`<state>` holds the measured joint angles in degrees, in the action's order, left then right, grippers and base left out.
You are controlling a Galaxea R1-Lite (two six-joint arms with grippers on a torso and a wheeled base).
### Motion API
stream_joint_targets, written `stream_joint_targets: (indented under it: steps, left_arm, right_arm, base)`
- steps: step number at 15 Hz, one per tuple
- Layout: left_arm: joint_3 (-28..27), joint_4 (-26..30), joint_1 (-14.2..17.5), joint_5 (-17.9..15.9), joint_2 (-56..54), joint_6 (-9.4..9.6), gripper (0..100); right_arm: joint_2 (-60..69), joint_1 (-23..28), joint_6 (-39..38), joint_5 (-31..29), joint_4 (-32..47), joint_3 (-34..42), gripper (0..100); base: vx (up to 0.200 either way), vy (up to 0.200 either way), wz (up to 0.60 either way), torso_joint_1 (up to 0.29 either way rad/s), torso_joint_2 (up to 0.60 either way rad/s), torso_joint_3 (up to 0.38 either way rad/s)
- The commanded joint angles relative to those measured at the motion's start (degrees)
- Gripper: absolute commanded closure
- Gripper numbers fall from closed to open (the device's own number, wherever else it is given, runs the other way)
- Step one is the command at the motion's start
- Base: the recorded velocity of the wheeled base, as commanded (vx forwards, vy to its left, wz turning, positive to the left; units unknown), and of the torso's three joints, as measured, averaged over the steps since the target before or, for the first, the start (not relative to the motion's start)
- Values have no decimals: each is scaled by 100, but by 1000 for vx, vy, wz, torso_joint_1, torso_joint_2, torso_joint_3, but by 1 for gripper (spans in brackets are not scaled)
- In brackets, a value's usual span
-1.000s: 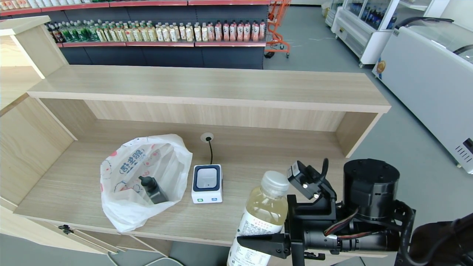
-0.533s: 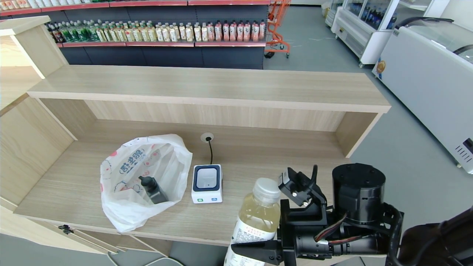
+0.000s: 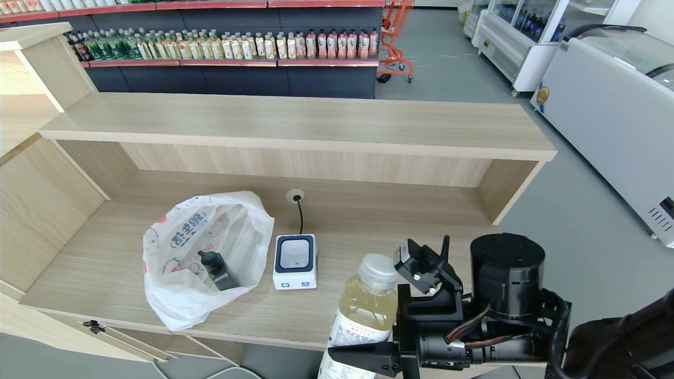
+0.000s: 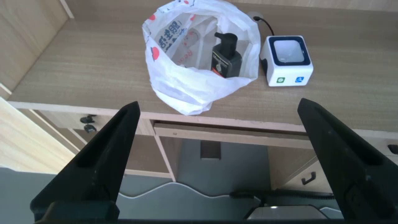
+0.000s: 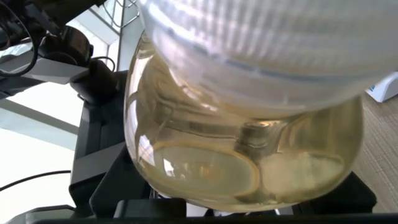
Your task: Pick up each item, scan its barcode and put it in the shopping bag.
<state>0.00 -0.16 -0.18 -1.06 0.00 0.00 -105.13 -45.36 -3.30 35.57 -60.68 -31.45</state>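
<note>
A shop: dark red-edged shelves (image 3: 237,81) of bottled drinks (image 3: 237,46), white glass-topped chest freezers (image 3: 605,105), an orange metal trolley (image 3: 398,47), and a pale wooden checkout counter (image 3: 295,123) bearing a white square barcode scanner (image 3: 295,261).

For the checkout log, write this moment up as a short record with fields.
Held: bottle of pale yellow drink, white cap, upright in the right gripper
Bottle place: above the counter near its front edge, right of the scanner, not over it
Left gripper: fingers open, empty, in front of the counter
Scanner: face up, beside the bag
Bag: open, dark bottle inside
Left to do: held bottle not yet in bag
</note>
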Motion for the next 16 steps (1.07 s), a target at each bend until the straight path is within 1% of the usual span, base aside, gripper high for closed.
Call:
stream_joint_targets:
  steps: [1,16]
  left_arm:
    - [0,-2,1,1,9,0,0]
    - [0,-2,1,1,9,0,0]
  right_arm:
    - [10,27,5,2,-5,-1,100]
    - [160,45,75,2,48,60,100]
  base:
    - [0,0,0,0,0,0]
    - [0,0,0,0,0,0]
